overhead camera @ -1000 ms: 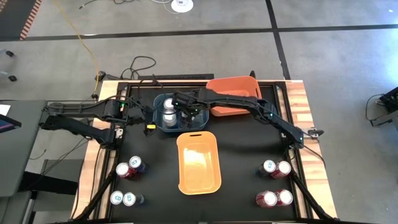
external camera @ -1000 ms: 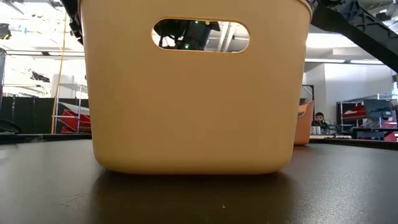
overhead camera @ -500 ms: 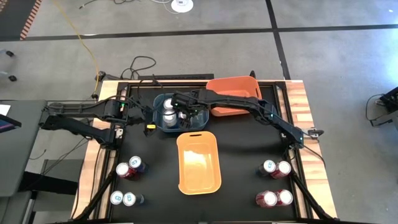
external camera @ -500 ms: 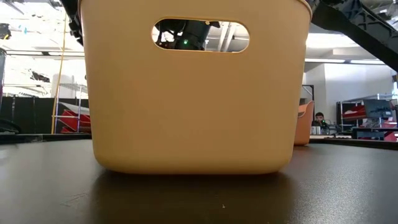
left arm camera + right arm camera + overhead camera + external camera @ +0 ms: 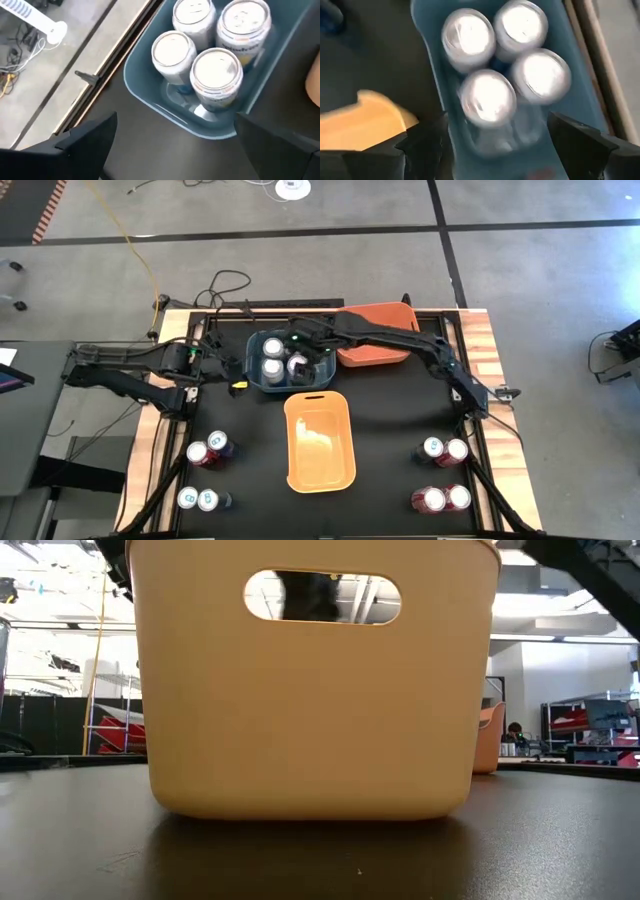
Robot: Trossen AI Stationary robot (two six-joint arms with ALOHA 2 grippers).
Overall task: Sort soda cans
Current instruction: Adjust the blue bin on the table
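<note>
Four cans (image 5: pixel 207 47) standing upright in the blue bin (image 5: pixel 150 95), tops silver, packed close together; the fourth, nearest the right hand (image 5: pixel 318 358), newly set down and now free of the fingers. A second ago only two or three tops visible there from above, with the hand low over the bin; now lifted a little and drawn toward the orange bin (image 5: pixel 375 350) behind it, fingers apart and empty. By the look of it, blue group complete.

Left hand (image 5: pixel 222 364) just beside the blue bin on its other side, fingers spread wide, holding nothing, waiting.

Nearer than both hands, the yellow bin (image 5: pixel 320 440) empty at the middle of the counter (image 5: pixel 390 430). Further out, eight cans left in pairs: two pairs (image 5: pixel 207 450) on the left hand's side, two pairs (image 5: pixel 444 450) on the right hand's side, a mix of red and dark ones.

Next, likely a reach to one of those pairs; plenty of sorting ahead.
</note>
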